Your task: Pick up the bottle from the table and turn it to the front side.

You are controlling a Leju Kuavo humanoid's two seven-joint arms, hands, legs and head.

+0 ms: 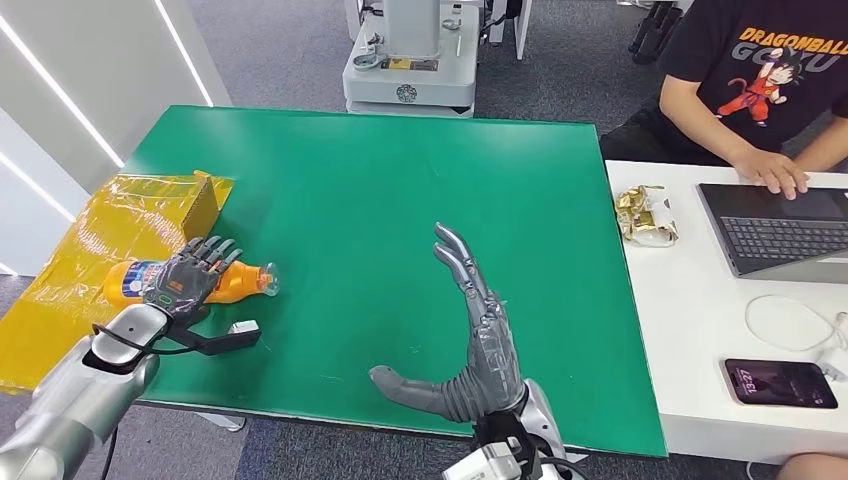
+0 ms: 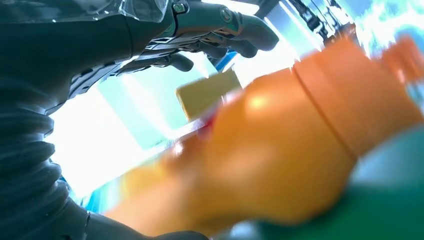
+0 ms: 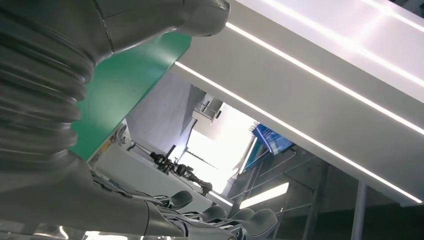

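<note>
So the orange bottle [image 1: 235, 281] is lying on its side on the green desk [image 1: 400, 200], over at about 9 o'clock from the middle of the desk, right by the near-left edge, with its clear cap pointing toward 3 o'clock and its labelled bottom end toward 9. The left hand [image 1: 188, 278] is draped over the middle of it, fingers nearly straight across the body, so it doesn't look like it's got a grip on the bottle yet, and the bottle is down at desk level as far as I can tell. In the left wrist view the bottle [image 2: 280, 150] is a big blurry orange blob right next to the hand, with the dark fingers [image 2: 235, 30] arched past it. Just at 12 o'clock from the bottle there's a cardboard box [image 1: 150, 215] wrapped in yellow tape, sitting at the desk's left edge. The right hand [image 1: 470, 340] is over the near-middle of the desk, around 6 o'clock, holding nothing, fingers stretched out straight toward 12 and the thumb sticking out toward 9. Off at 3 o'clock there's a white desk [image 1: 680, 330] with a laptop [image 1: 780, 235], a phone [image 1: 780, 383], a white cable [image 1: 790, 322] and a crumpled gold wrapper [image 1: 645, 215], and a person [image 1: 760, 80] in a black tee has a hand on the laptop.
</note>
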